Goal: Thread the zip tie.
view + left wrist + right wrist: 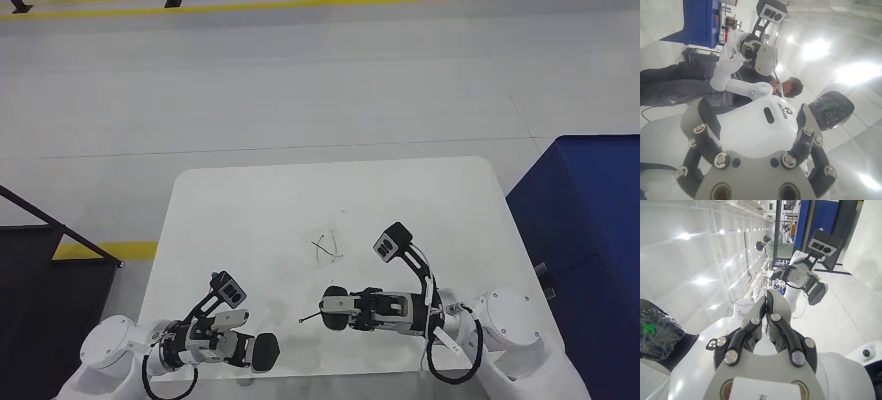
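gripping zip tie (308, 318) above table (250, 210); pale floor (300, 90)

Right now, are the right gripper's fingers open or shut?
Shut. The fingers of the right gripper press together, with a thin black zip tie sticking out past them.
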